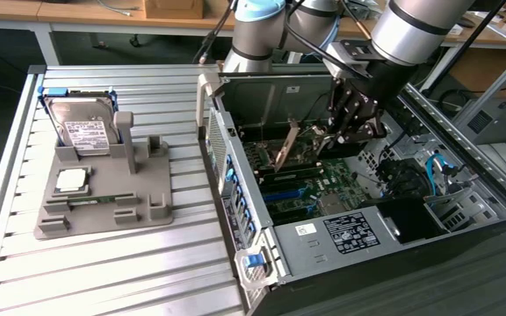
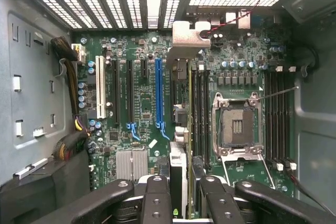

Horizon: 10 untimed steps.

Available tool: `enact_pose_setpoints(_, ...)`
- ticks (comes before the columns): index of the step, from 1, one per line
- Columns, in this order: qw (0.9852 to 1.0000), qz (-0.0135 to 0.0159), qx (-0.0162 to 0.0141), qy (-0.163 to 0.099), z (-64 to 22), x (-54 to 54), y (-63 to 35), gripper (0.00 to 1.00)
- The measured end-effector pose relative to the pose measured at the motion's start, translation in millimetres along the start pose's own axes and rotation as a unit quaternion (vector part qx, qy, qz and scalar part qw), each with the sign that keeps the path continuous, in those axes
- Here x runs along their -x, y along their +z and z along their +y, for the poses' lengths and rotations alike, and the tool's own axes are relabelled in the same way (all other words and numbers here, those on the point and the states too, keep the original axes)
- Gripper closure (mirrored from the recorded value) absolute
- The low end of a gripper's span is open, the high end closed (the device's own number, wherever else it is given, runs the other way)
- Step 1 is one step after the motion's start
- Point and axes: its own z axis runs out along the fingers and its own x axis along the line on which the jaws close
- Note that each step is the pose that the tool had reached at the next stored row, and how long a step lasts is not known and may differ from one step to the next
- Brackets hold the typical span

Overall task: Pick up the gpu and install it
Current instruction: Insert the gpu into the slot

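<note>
The black-fingered gripper [image 1: 348, 135] is clamping the thin dark gpu card [image 1: 286, 148] edge-on. Both are hovering over the green motherboard [image 1: 323, 187], at the exterior view's two o'clock.

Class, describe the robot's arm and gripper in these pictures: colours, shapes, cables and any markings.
The arm is built of round silver-grey tubes with black bands, and one joint has a pale blue cap. Black cables run along it. The gripper is black, with jointed linkage fingers dotted with round screw heads. No lettering can be made out.
</note>
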Motion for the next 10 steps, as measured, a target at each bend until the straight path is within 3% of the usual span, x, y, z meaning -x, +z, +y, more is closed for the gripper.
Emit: enact_pose_setpoints(10,1.0,0.0,0.0,0.0,1.5,-2.3,5.8,0.73)
